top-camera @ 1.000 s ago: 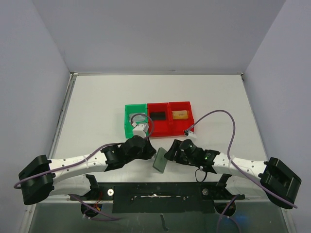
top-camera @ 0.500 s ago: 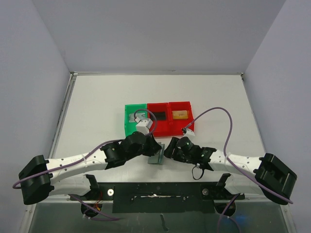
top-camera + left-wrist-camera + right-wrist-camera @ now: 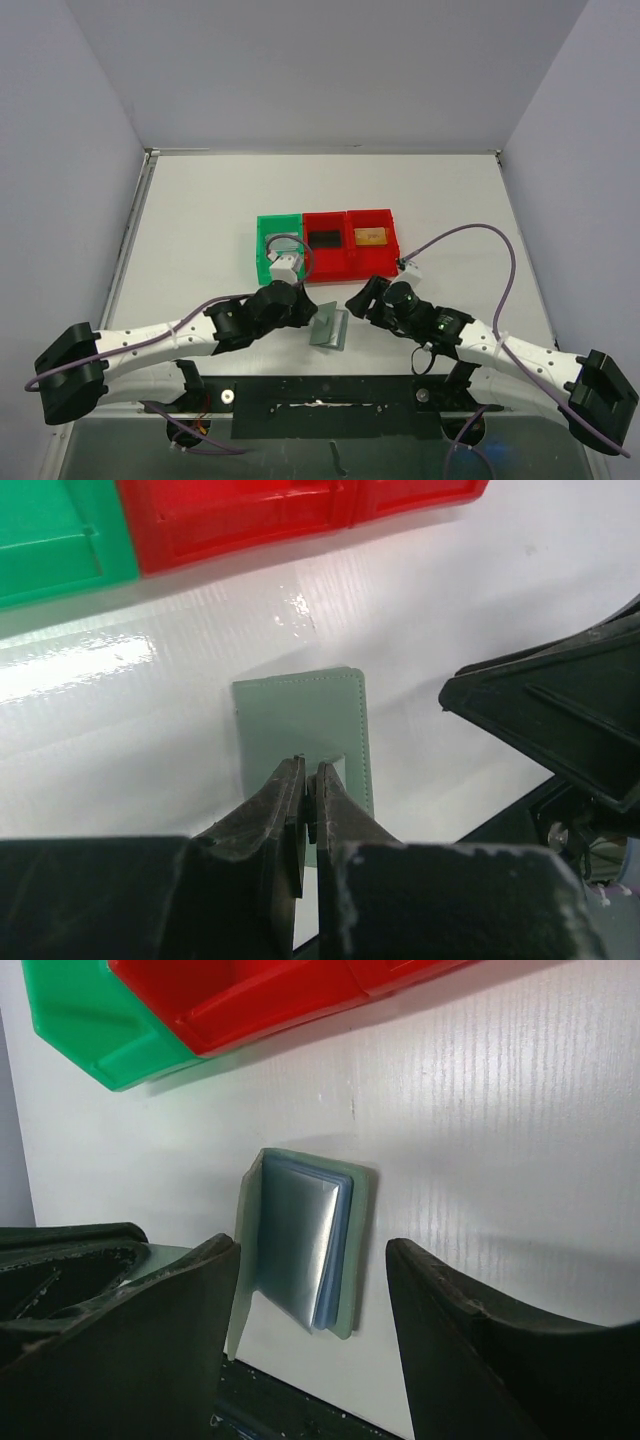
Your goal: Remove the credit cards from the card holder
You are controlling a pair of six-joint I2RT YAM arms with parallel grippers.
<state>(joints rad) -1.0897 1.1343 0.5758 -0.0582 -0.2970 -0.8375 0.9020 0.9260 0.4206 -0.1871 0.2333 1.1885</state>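
Since one second ago: card holder (image 3: pixel 329 328) no longer stands tilted between the two hands; it now lies opened on the bench (image 3: pixel 200 230). Right arm has drawn back toward the right side, and its hand has widened.

Left hand (image 3: pixel 308 798): fingers pinched together on a small tab on the outer face of the holder's cover flap (image 3: pixel 244 1235). Flap stands raised like a book cover on the holder's left side, as seen from the right wrist.

Right hand (image 3: pixel 310 1255): jaws apart, gripping nothing. Its fingers (image 3: pixel 170 1330) are off to the right of the holder, clear of it.

Holder position: near edge of the bench, between the two hands, just in front of the row of bins and apart from them. Lower half flat on the bench.

Silver-grey card (image 3: pixel 300 1230): sits in the opened holder, face up and exposed, slightly bowed. Edges of further layers show under it at the right; cannot tell what they are.

Bins, left to right in the top view: green bin (image 3: pixel 270 232), middle red bin (image 3: pixel 325 260), right red bin (image 3: pixel 372 253), touching side by side. Black card (image 3: pixel 324 239) lies in the middle red bin; gold card (image 3: pixel 369 236) lies in the right red bin.
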